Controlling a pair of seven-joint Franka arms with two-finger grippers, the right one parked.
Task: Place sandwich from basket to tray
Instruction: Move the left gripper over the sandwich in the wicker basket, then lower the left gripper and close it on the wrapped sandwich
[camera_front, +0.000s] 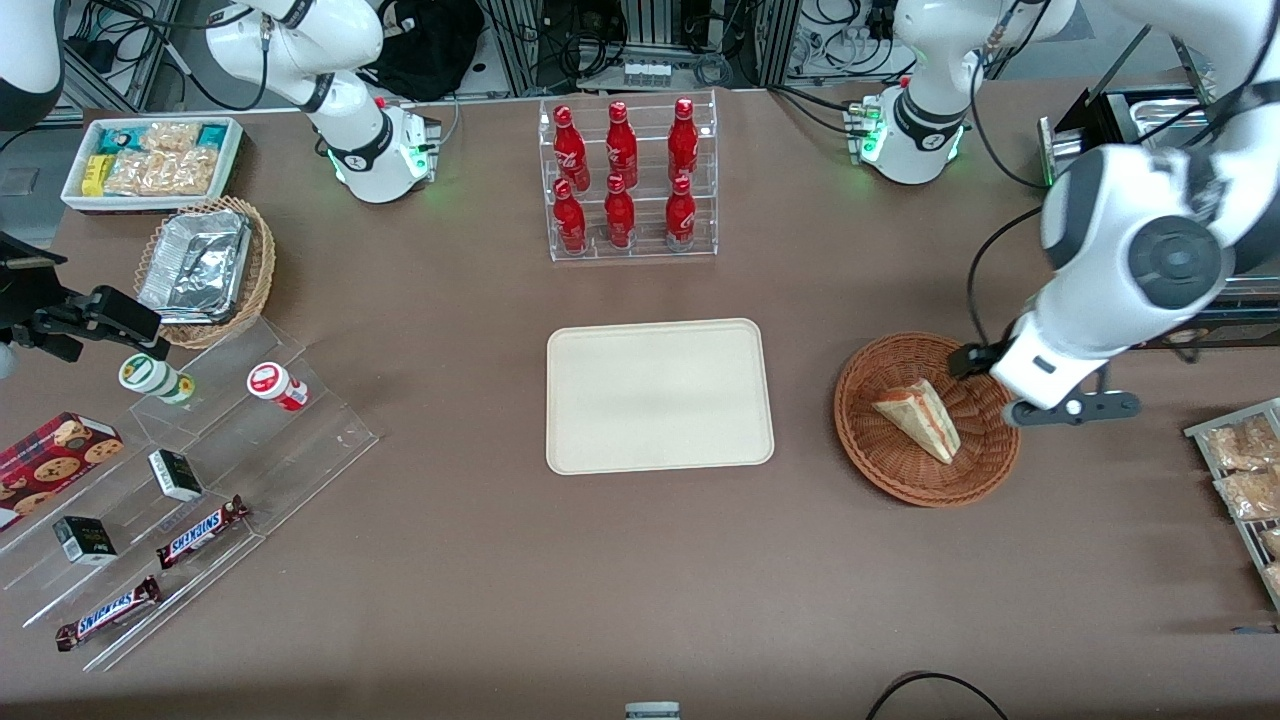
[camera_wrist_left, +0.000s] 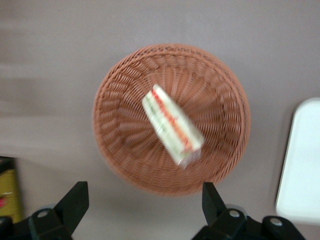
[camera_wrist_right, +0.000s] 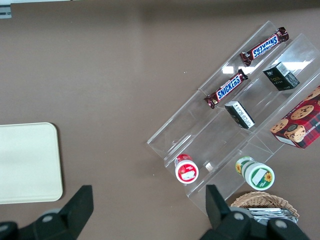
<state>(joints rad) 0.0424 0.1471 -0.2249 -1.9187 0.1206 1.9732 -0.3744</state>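
The sandwich (camera_front: 918, 418) is a pale bread wedge with red and green filling at its cut edge. It lies in the round reddish-brown wicker basket (camera_front: 870, 460), toward the working arm's end of the table. The cream tray (camera_front: 660, 395) lies flat and bare beside the basket, at the table's middle. My left gripper (camera_front: 1022, 385) hangs above the basket's edge on the side away from the tray. In the left wrist view the gripper (camera_wrist_left: 145, 200) is open and empty, with the sandwich (camera_wrist_left: 172, 125), the basket (camera_wrist_left: 120, 150) and a tray corner (camera_wrist_left: 302, 160) in sight.
A clear rack of red bottles (camera_front: 628, 180) stands farther from the front camera than the tray. A clear stepped shelf with snacks (camera_front: 180, 480), a tan basket of foil containers (camera_front: 205, 268) and a white bin (camera_front: 150, 160) sit toward the parked arm's end. Snack packets (camera_front: 1245, 460) lie near the basket.
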